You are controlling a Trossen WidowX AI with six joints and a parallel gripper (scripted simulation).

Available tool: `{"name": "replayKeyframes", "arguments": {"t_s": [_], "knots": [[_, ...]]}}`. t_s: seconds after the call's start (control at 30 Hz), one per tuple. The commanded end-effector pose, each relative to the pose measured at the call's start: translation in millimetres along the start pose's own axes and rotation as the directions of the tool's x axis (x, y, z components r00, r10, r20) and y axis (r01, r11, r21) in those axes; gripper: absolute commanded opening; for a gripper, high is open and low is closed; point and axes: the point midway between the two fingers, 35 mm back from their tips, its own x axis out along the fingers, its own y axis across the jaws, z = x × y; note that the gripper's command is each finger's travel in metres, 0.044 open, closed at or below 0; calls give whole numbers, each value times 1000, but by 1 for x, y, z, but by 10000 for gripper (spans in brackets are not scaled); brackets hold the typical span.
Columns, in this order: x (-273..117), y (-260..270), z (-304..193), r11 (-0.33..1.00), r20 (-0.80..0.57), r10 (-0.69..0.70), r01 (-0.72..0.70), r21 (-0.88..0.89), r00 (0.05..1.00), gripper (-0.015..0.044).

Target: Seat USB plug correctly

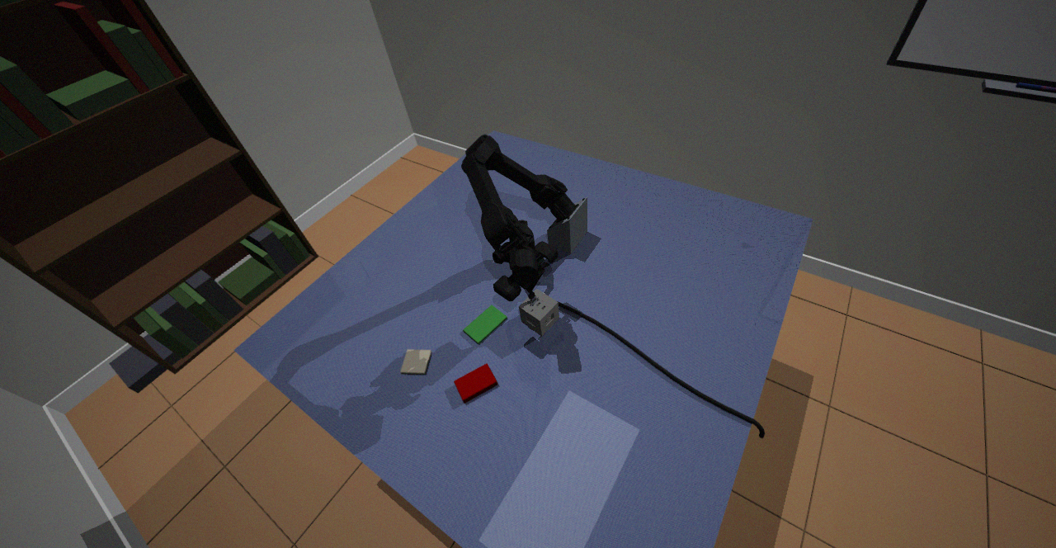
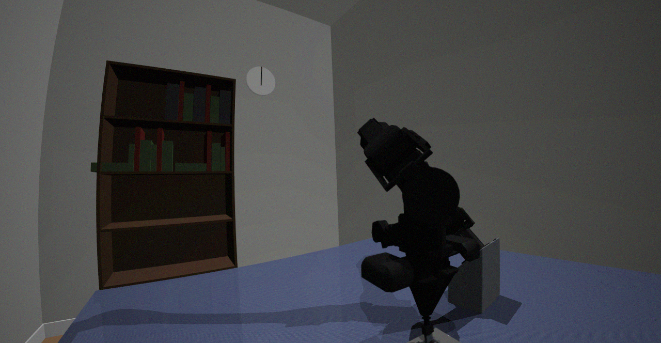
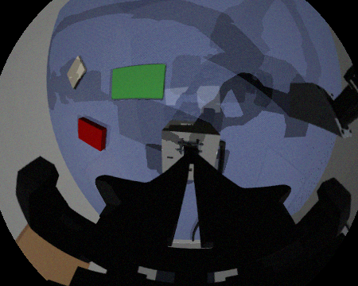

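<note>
The grey power cube [image 1: 536, 318] [image 3: 170, 148] stands on the blue table, with slots in its top face. The small black USB plug [image 2: 427, 329] [image 3: 191, 143] stands upright at the cube's top. My gripper [image 1: 530, 291] [image 2: 426, 316] [image 3: 192, 158] points down above the cube, its fingertips together on the upper part of the plug. The fingers hide most of the plug in the wrist view. How deep it sits and which way round it faces cannot be told.
A black cable [image 1: 649, 356] runs from beside the cube to the right table edge. A green block [image 1: 485, 323] [image 3: 139, 82], a red block [image 1: 475, 382] [image 3: 91, 134] and a beige tile [image 1: 415, 361] [image 3: 76, 72] lie nearby. A grey upright panel [image 1: 578, 227] [image 2: 490, 276] stands behind the gripper.
</note>
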Motion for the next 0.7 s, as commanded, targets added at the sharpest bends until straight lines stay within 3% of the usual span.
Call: {"name": "replayKeyframes", "arguments": {"t_s": [0.0, 0.67], "knots": [[-5, 2, 0, 1000, -8, 2, -2, 10, 1000, 0], [-18, 1, 0, 1000, -9, 1, -1, 10, 1000, 0]]}}
